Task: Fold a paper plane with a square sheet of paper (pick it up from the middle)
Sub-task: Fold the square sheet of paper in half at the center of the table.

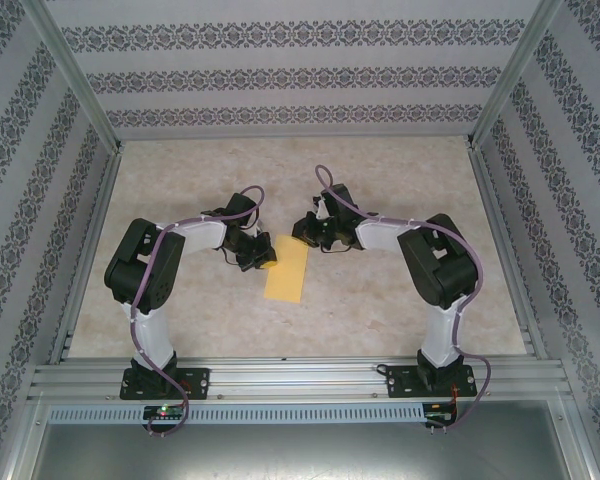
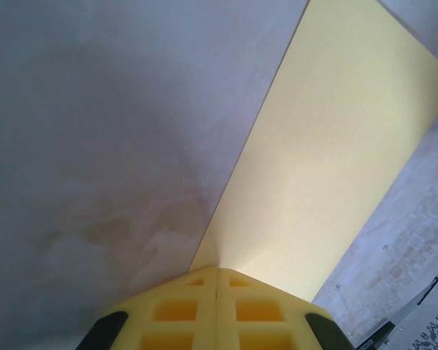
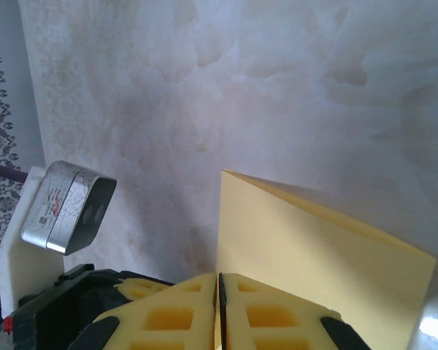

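Folded paper [image 1: 287, 272] lies mid-tabletop [image 1: 380, 310]. The left claw [image 1: 263, 262] is closed on its far-left corner, and the right claw [image 1: 302, 238] is slightly open near its far edge.

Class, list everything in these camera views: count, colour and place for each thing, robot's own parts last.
sheet of paper: one, yellow-orange, rectangular, mid-table between the grippers.
table: one, pale marbled beige, beneath everything.
walls: three, white with dark patterned bands, around the table.
frame rail: one, silver metal, near edge.
left arm, right arm: two, white and black, bolted to the rail.
cables: two, purple, one along each arm.
left gripper: one, yellow fingers, shut on the paper's left edge.
right gripper: one, yellow fingers, slightly open by the paper near its far right corner.
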You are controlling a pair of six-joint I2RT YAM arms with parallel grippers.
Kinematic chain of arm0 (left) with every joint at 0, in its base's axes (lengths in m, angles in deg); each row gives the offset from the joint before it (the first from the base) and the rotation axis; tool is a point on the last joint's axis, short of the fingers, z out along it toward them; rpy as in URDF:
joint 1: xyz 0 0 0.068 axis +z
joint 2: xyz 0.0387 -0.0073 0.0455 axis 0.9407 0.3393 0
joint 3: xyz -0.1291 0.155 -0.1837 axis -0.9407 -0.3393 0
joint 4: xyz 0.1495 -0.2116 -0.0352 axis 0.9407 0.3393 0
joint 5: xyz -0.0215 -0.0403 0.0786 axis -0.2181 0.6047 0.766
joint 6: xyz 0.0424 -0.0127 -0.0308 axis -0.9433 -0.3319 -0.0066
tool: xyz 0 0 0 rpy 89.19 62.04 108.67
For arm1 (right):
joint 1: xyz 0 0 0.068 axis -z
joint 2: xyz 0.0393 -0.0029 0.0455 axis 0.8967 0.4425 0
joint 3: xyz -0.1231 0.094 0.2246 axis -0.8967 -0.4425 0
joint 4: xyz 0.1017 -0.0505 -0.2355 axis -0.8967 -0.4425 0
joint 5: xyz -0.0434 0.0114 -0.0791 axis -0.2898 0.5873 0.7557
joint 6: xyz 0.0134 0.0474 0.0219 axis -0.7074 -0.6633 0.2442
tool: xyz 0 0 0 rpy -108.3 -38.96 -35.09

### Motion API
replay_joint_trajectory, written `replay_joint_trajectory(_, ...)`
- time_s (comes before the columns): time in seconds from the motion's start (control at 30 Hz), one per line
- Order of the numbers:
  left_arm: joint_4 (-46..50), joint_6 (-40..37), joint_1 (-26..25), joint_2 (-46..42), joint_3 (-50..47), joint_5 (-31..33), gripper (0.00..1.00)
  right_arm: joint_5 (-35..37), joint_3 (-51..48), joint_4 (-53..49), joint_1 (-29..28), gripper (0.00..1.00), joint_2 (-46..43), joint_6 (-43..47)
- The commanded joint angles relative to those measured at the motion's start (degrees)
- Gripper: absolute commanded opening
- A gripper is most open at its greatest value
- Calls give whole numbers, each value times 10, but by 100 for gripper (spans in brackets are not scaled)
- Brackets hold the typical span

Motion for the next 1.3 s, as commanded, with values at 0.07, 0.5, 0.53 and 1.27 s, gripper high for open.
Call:
replay_joint_trajectory(0.07,52,-8,-6,15,-11,42,0,19,25,-53,7,13,23,31)
replay_joint_trajectory(0.5,53,-9,-6,21,-8,40,0,-11,6,-12,29,13,50,13)
replay_joint_trajectory(0.53,53,-8,-6,20,-8,40,0,-12,8,-12,31,13,41,12)
replay_joint_trajectory(1.27,43,-14,-7,-4,-13,29,0,13,40,-105,27,17,25,56)
